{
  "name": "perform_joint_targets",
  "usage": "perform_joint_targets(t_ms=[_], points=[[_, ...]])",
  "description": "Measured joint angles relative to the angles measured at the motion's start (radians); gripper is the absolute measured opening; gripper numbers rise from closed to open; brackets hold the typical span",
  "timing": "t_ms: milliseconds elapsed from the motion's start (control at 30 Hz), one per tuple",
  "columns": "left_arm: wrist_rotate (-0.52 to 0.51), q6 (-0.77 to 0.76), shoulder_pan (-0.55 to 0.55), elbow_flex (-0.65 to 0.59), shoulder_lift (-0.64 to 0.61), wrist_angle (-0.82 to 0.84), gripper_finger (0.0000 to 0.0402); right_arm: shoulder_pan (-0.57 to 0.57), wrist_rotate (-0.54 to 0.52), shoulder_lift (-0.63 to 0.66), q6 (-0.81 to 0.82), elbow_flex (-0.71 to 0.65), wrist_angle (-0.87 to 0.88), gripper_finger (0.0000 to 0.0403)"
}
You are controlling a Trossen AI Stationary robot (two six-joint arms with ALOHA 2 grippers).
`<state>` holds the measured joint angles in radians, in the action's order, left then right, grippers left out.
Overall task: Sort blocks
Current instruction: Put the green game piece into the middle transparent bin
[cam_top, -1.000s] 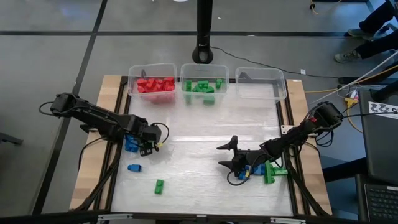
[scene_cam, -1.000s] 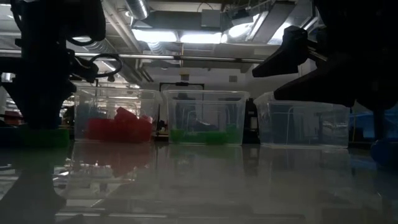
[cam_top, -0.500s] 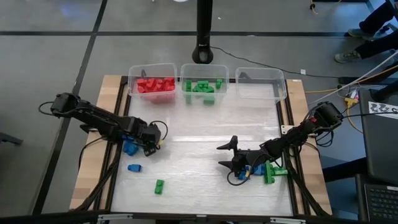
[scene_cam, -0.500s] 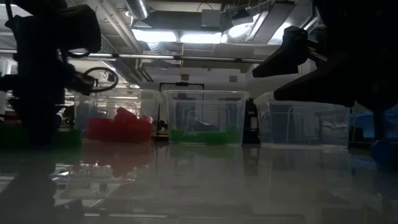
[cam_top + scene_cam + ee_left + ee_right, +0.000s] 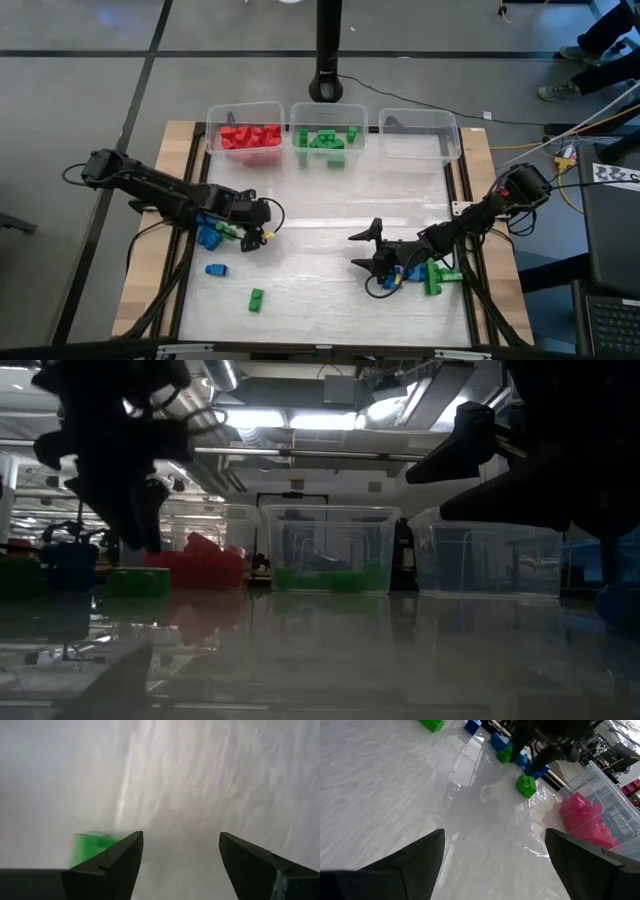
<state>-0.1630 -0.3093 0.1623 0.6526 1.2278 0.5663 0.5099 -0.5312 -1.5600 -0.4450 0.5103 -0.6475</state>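
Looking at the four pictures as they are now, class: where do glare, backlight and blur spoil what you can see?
Low view: ceiling lights behind turn both arms into silhouettes, and the table mirrors the clear bins. High view: evenly lit, with a pale sheen across the table. Left wrist view: soft throughout, the green block smeared. Right wrist view: sharp, with bright streaks near another green block.

Blurred green block (image 5: pixel 92 847) behind fingers (image 5: pixel 120 865)

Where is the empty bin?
In the high view the empty bin sits at the table's far edge on the right, next to the bin of green blocks.
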Motion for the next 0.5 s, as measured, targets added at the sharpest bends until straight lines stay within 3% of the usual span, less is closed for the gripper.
perform_joint_targets(t_ms=[167,400,500], points=[[-0.177,0.080,-0.003,0.063,-0.001,0.123,0.0250,0.000,0.000,0.000,0.000,0.000,0.000,0.0344],[-0.165,0.075,-0.053,-0.025,-0.001,0.157,0.0250,0.000,0.000,0.000,0.000,0.000,0.002,0.0344],[-0.164,0.058,-0.067,-0.062,0.000,0.092,0.0250,0.000,0.000,0.000,0.000,0.000,0.002,0.0344]])
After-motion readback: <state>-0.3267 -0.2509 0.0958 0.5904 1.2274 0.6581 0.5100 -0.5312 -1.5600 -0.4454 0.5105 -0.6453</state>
